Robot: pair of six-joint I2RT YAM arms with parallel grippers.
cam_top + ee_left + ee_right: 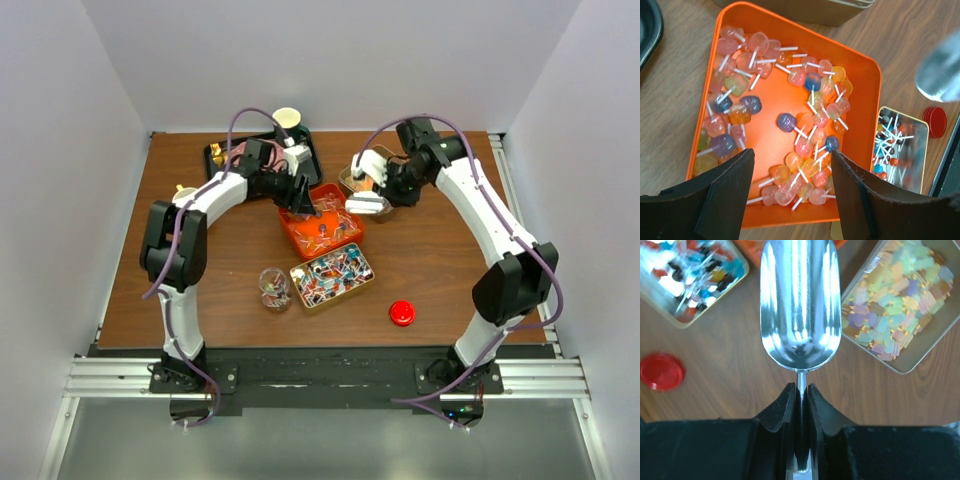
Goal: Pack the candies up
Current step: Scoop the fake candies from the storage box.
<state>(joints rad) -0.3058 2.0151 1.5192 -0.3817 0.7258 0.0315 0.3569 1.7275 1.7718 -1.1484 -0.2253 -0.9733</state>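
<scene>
candies [786, 121] are pink, yellow and blue; tray [775, 92] orange, lid [660, 371] red, scoop [800, 305] silver.

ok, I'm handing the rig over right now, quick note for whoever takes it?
Left gripper: open, hovering over the orange tray, holding nothing.
Right gripper: shut on the handle of the metal scoop; the scoop is empty, above the table between two tins.
Candies: lollipops in the orange tray, more in the gold tin, pastel wrapped pieces in the second tin.
Done: the clear jar appears to hold a few candies.
Left: most candies are unpacked; the red lid lies off on the table.
</scene>
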